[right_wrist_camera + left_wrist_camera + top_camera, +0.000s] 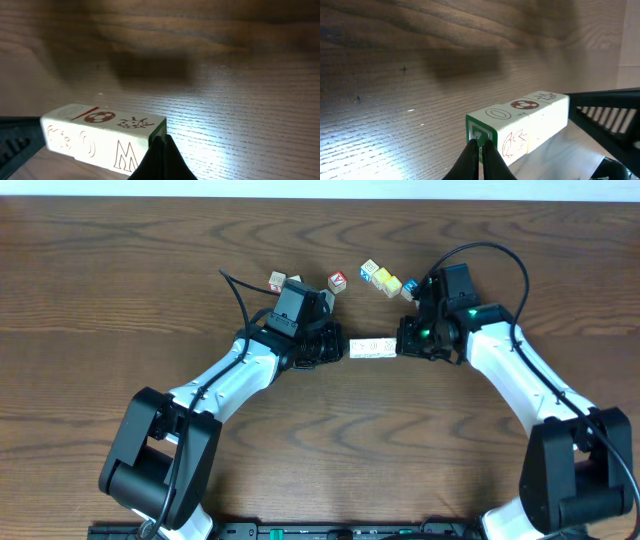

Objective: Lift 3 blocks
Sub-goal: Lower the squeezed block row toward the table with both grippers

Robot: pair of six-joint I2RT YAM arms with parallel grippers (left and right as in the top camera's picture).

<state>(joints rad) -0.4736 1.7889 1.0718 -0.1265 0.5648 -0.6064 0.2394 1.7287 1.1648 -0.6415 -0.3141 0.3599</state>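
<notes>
The three blocks (373,347) are being held as one straight row, end to end, running left to right above the middle of the table (120,260). The row is being squeezed from both ends. The left pincer (345,348), its fingers shut tight together, is being pressed against the left end face. The right pincer (401,346), likewise fully closed, is being pressed against the right end face. Neither pincer is being wrapped around a block; the row is lying between the two tips and is being touched by each. In the left wrist view the closed fingertips (469,162) are being set against a green-framed end face, and an oval, a red soccer ball and further marks are being shown along the top of the row. In the right wrist view the closed tips are being met by the near end, beside a face marked with an M, and a ball and a small bug are being shown on top. A dark shadow (150,67) is being cast on the wood well apart from the row, so the blocks are being held clear of the table. On the far side, a few loose cubes (388,282) are lying apart from the row.
</notes>
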